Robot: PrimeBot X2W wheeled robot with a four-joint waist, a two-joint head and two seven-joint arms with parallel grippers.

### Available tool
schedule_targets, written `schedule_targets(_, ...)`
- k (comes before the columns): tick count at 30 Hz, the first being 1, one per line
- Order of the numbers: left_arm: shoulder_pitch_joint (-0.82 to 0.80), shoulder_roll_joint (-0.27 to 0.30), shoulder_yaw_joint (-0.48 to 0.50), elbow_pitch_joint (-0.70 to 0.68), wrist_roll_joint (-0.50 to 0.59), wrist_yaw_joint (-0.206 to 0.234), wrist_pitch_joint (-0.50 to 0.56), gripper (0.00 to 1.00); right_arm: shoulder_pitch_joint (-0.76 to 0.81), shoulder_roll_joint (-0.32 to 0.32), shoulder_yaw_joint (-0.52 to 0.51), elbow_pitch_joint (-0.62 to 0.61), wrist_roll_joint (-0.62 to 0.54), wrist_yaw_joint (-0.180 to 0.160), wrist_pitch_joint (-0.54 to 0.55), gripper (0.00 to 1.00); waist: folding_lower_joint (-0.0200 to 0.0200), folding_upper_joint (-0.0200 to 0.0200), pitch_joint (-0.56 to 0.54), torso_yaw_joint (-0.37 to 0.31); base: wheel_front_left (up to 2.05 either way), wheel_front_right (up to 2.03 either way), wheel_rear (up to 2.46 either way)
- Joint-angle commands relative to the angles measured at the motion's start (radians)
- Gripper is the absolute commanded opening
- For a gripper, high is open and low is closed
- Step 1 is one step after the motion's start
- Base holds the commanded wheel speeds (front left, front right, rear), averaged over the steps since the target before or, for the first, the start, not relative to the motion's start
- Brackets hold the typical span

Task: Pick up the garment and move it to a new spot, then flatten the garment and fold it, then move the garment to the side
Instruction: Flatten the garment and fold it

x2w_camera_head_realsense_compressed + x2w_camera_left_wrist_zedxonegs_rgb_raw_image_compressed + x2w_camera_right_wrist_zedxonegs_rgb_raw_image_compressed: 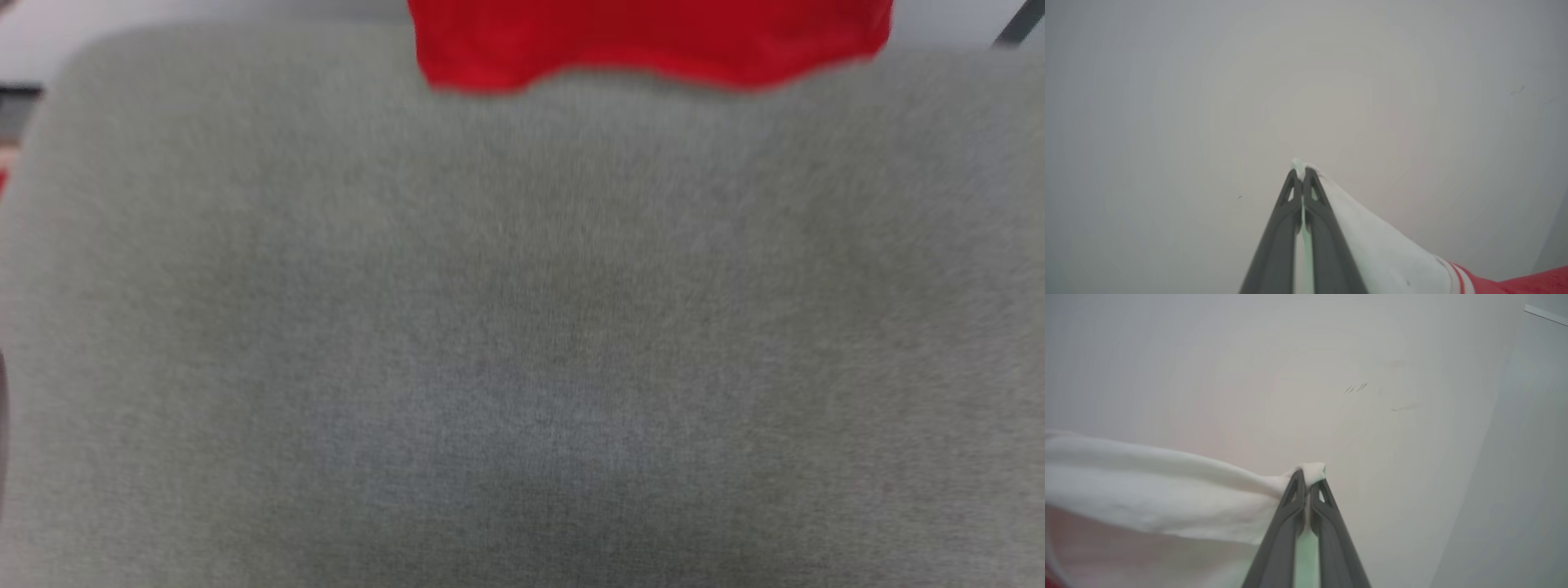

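The garment's red lower hem (653,49) hangs into the top of the head view above the grey fabric surface (522,343). In the left wrist view my left gripper (1301,171) is shut on the garment's white sleeve (1372,245), which runs down to the right into red-and-white stripes and red cloth. In the right wrist view my right gripper (1308,475) is shut on the other white sleeve (1147,486), which stretches off to the left. Both wrist views face a pale wall.
The grey surface has a rounded far-left corner (90,57). A dark bar (1020,24) shows at the top right. The pale wall (1372,388) carries faint scuff marks, and a corner (1502,416) runs down the right.
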Motion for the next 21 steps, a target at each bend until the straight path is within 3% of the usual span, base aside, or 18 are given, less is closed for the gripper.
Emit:
schedule_targets(1,-0.022,-0.004,0.004,0.001,0.001,-0.005,-0.021,0.0,-0.02,0.002,-0.005,-0.01,-0.023,0.0,-0.005,0.0,0.0,0.0,0.153,0.015,0.0,0.0,0.0)
schedule_targets(9,-0.17,-0.055,0.04,0.045,-0.03,-0.035,-0.174,0.0,-0.086,0.027,-0.035,-0.198,-0.228,0.0,-0.008,0.0,0.0,0.0,0.357,0.055,0.0,0.0,0.0)
schedule_targets(15,-0.163,-0.09,0.049,0.099,-0.049,-0.052,-0.219,0.0,-0.046,0.03,-0.053,-0.236,-0.282,0.0,-0.008,0.0,0.0,0.0,0.455,0.089,0.0,0.0,0.0)
schedule_targets(21,-0.128,-0.102,0.038,0.157,-0.06,-0.059,-0.233,0.0,0.014,0.047,-0.093,-0.21,-0.289,0.0,-0.008,0.0,0.0,0.0,0.478,0.102,0.0,0.0,0.0)
